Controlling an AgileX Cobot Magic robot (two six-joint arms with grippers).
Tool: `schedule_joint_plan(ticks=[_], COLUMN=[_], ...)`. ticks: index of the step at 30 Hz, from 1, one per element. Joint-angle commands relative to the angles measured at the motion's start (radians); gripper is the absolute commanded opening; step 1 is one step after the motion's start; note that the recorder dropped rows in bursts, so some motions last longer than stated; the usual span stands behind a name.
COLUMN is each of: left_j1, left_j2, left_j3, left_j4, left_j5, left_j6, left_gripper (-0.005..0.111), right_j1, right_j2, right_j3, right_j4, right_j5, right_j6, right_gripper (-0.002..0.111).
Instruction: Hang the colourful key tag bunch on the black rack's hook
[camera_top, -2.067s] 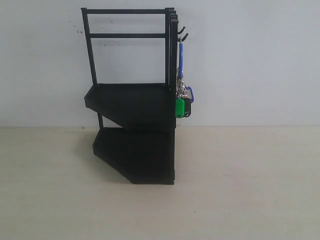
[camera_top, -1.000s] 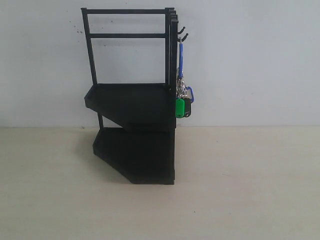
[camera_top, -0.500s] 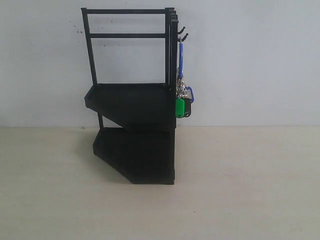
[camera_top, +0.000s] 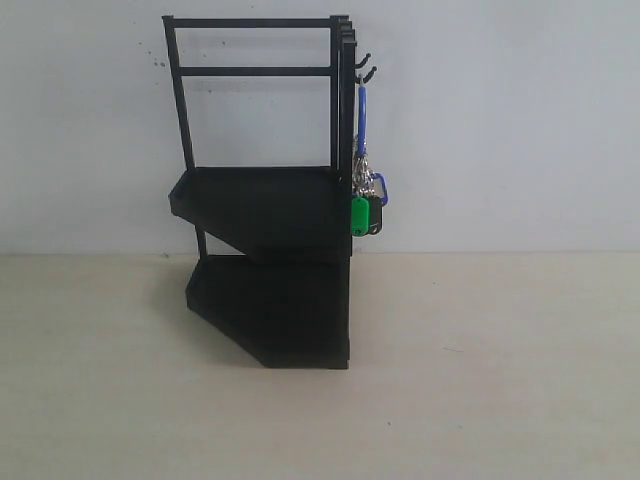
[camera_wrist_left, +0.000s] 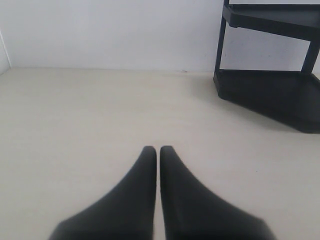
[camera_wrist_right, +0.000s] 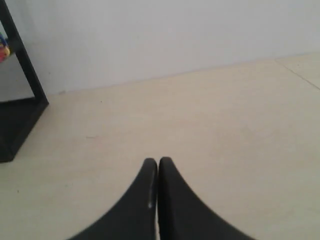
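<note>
Left pincer (camera_wrist_left: 158, 150): closed. Its two black tips touch and hold nothing.
Right pincer (camera_wrist_right: 157, 161): closed as well. Its tips are pressed together and hold nothing.
Black rack (camera_top: 270, 210): it stands upright, well ahead of both pincers and off to one side of each.
Colourful key tag bunch (camera_top: 366, 200): it hangs on the rack, well apart from both pincers. The right pincer's camera sees only a tiny bit of colour at the rack's edge.
Hook (camera_top: 366, 72): a small one that sticks out near the top of the rack's side post.
Blue loop (camera_top: 361, 115): it sits over the hook and runs straight down to the silver rings.
Tags: a green one and a black one hang lowest, just beside the edge of the upper shelf.
Table (camera_top: 500, 380): pale, and it lies under both pincers.
Wall (camera_top: 500, 120): white, behind the rack.
</note>
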Motion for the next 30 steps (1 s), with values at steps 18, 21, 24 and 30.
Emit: schedule_joint_plan(ticks=[18,21,24,30], left_j1=[0.002,0.002,0.002,0.002], left_j2=[0.004,0.004,0.004,0.004], left_j3=[-0.002,-0.002,-0.002,-0.002], left_j4=[-0.003,-0.003,-0.003,-0.003], left_j5=[-0.002,-0.002,-0.002,-0.002], left_j6=[0.0,0.0,0.0,0.0], left_gripper=[0.004,0.004,0.004,0.004], right_j1=[0.054,0.057,0.06,0.059], right_j2=[-0.004,-0.004,-0.004,-0.004], right_j3=[0.0,0.0,0.0,0.0], right_j4=[0.006,0.006,0.006,0.006], right_j5=[0.108,0.108,0.108,0.106], right_j6=[-0.052,-0.052,-0.052,-0.052], right_gripper=[0.0,0.0,0.0,0.0])
